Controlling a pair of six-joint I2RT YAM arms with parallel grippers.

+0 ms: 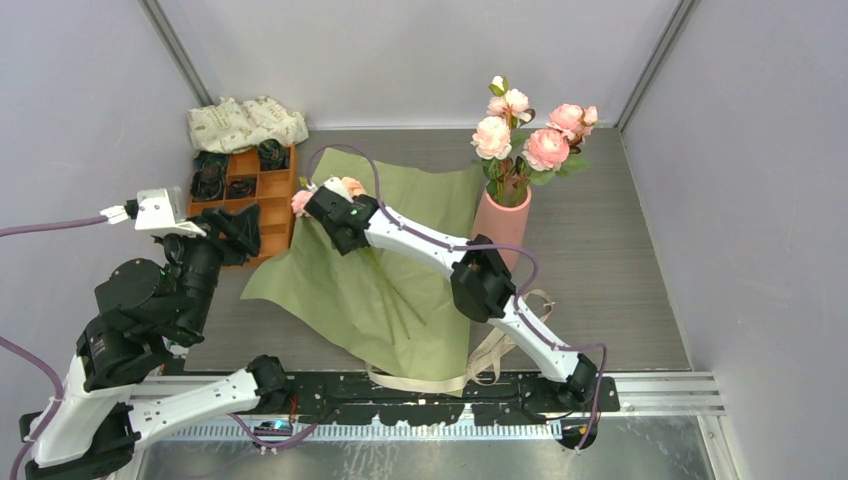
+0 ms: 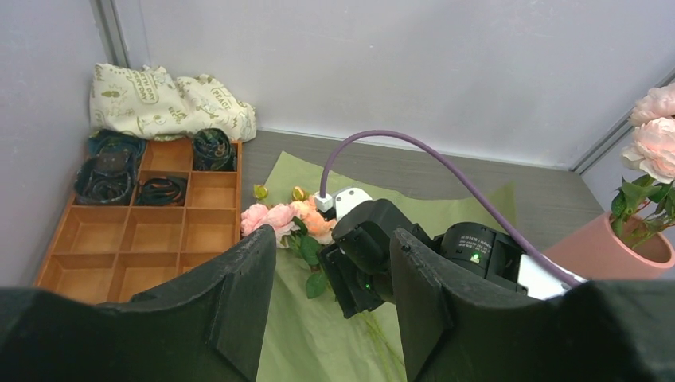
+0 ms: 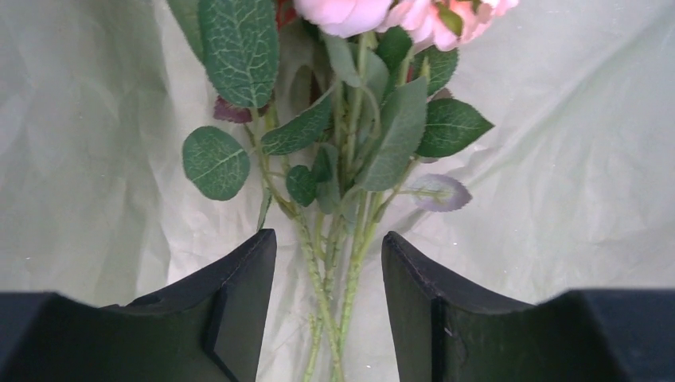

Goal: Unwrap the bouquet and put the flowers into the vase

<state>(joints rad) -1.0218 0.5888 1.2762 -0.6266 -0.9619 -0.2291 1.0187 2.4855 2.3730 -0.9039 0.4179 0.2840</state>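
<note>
Robotics lab test cell: plain grey walls (image 1: 400, 50) enclose a grey table (image 1: 620, 260); left arm (image 1: 140, 310) and right arm (image 1: 415, 237) bolted to a slotted rail (image 1: 660, 392); purple cable (image 2: 414, 151) exposed

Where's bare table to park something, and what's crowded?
Free: grey table right of the vase up to the wall; a thinner strip behind the green paper along the back wall. Crowded: left corner, with tray and cloth bundle; middle, paper under the right arm.
</note>
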